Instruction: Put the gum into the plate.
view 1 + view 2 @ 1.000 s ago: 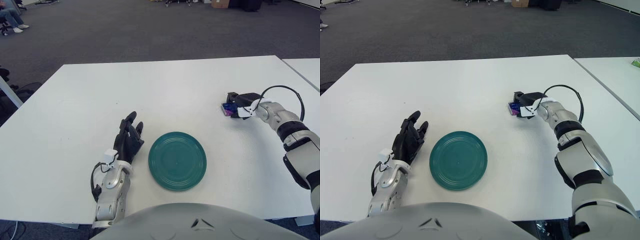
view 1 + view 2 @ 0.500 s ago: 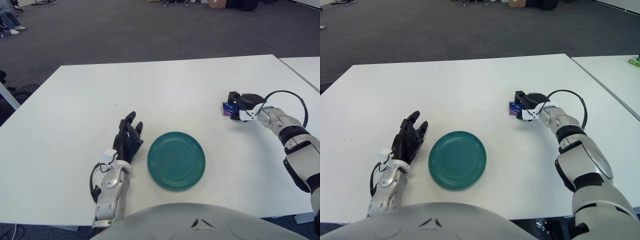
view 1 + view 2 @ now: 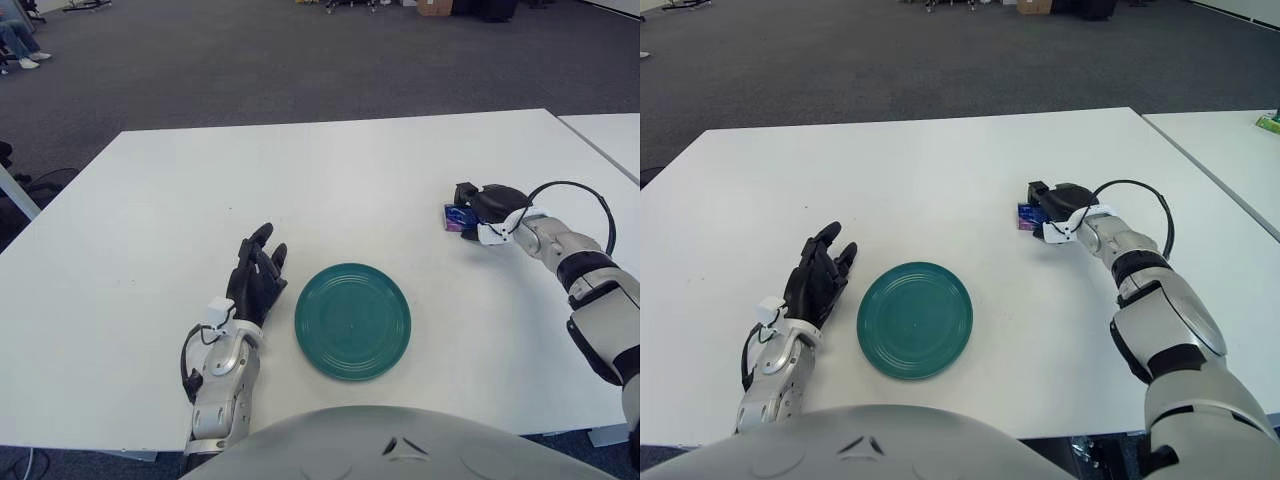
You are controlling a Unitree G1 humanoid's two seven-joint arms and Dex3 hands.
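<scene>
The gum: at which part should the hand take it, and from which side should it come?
Judging by its pose, across the narrow sides, coming from the right. The gum is a small flat box lying low on the table, so the fingers should close low. The right hand is already at its right side. The left hand is idle beside the plate.

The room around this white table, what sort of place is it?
Probably an open office or lab: grey carpet runs far behind the white table, chair bases stand at the back, and a seated person's legs show at far left.

table: white table (image 3: 330, 170), broad
second table: white table edge (image 3: 605, 135), right
floor: grey carpet floor (image 3: 250, 60)
</scene>
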